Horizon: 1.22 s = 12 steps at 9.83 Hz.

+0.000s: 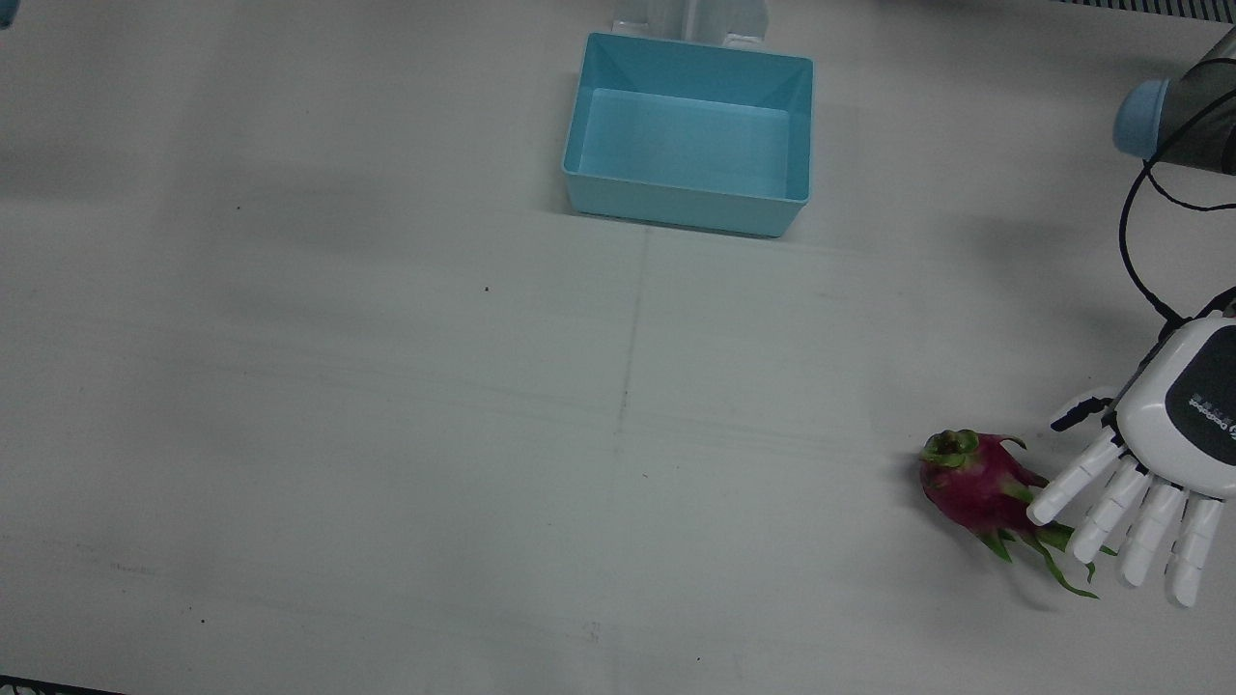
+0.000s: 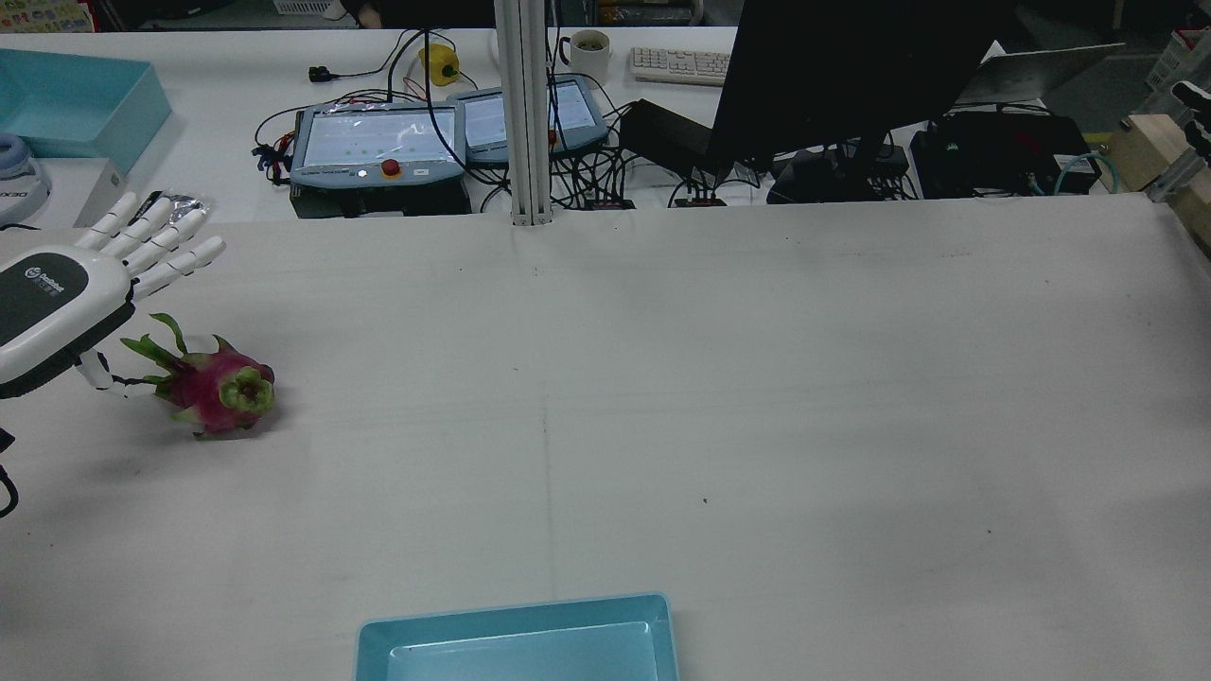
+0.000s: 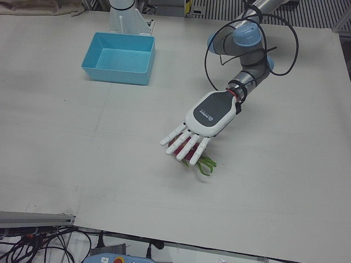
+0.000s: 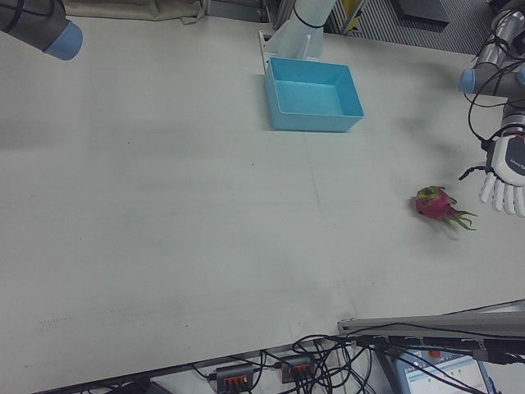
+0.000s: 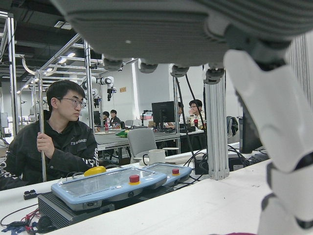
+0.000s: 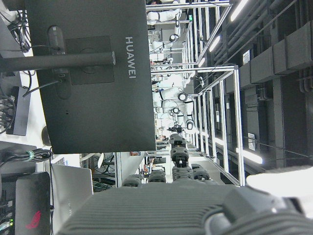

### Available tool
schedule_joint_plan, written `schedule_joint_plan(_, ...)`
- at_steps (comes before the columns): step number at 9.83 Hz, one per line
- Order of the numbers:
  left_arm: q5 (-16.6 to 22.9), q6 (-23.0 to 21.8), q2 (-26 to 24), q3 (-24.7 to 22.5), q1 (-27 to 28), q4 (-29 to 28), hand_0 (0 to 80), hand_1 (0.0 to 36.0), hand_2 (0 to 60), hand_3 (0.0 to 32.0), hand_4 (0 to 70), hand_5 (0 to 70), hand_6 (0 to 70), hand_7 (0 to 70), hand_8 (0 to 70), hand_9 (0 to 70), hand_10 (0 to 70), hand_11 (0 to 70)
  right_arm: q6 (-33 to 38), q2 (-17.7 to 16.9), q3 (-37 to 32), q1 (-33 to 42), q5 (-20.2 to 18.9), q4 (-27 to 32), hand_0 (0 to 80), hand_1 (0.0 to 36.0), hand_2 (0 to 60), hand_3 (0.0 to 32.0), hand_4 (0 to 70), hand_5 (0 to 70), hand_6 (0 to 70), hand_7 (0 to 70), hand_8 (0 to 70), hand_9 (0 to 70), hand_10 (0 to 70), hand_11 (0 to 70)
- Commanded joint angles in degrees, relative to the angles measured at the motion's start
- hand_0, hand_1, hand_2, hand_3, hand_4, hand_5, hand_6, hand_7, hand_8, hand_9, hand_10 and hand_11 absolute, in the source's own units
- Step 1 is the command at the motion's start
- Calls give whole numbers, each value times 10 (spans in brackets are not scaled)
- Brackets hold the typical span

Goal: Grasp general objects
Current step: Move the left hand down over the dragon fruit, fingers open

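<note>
A pink dragon fruit (image 1: 975,487) with green leaves lies on its side on the white table, near the robot's left edge. My left hand (image 1: 1159,454) hovers over its leafy end, palm down, fingers straight and spread, holding nothing. In the rear view the fruit (image 2: 218,383) lies just right of the hand (image 2: 66,303). In the left-front view the hand (image 3: 200,123) covers most of the fruit (image 3: 204,163). The right-front view shows the fruit (image 4: 435,203) beside the hand (image 4: 504,176). Of my right hand, the grey palm, finger bases and part of the thumb show.
An empty light-blue bin (image 1: 676,208) stands at the table's middle, on the robot's side. The right arm's elbow (image 4: 41,25) hangs high over the far corner. Beyond the table are teach pendants (image 2: 378,151), a monitor (image 2: 851,76), cables and a seated person (image 5: 54,142).
</note>
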Motion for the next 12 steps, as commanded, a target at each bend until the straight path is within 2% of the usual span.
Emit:
schedule_joint_plan(1,-6,41,-12,0,20,33,517,259,275,284,0,0,0,0,0,0,0,0,0,-1,0,0,0,0,0,0,0,0,0,0,0,0,0,0,0,0)
schedule_joint_plan(2,-3,43,-32,0,20,73,519,258,270,314,0,0,0,0,0,0,0,0,0,-1,0,0,0,0,0,0,0,0,0,0,0,0,0,0,0,0)
schedule_joint_plan(3,-2,43,-42,-1,21,93,517,253,258,320,0,0,0,0,0,0,0,0,0,0,0,0,0,0,0,0,0,0,0,0,0,0,0,0,0,0)
schedule_joint_plan(4,-4,45,-43,1,35,97,496,202,143,320,0,0,0,0,0,0,0,0,0,0,0,0,0,0,0,0,0,0,0,0,0,0,0,0,0,0)
schedule_joint_plan(5,-6,58,-45,4,56,104,488,171,58,320,0,0,0,0,0,0,0,0,0,-1,0,0,0,0,0,0,0,0,0,0,0,0,0,0,0,0)
schedule_joint_plan(6,-6,90,-56,1,59,121,498,181,50,320,0,0,0,0,0,0,0,0,0,0,0,0,0,0,0,0,0,0,0,0,0,0,0,0,0,0)
schedule_joint_plan(7,-7,95,-76,3,62,142,496,175,32,320,0,0,0,0,0,0,0,0,0,0,0,0,0,0,0,0,0,0,0,0,0,0,0,0,0,0)
schedule_joint_plan(8,-11,96,-82,3,71,148,496,169,11,320,0,0,0,0,0,0,0,0,0,0,0,0,0,0,0,0,0,0,0,0,0,0,0,0,0,0)
schedule_joint_plan(10,-28,96,-97,13,93,157,498,177,30,320,0,0,0,0,0,0,0,0,0,-1,0,0,0,0,0,0,0,0,0,0,0,0,0,0,0,0)
schedule_joint_plan(12,-30,96,-121,51,101,158,487,163,26,320,0,0,0,0,0,0,0,0,0,0,0,0,0,0,0,0,0,0,0,0,0,0,0,0,0,0)
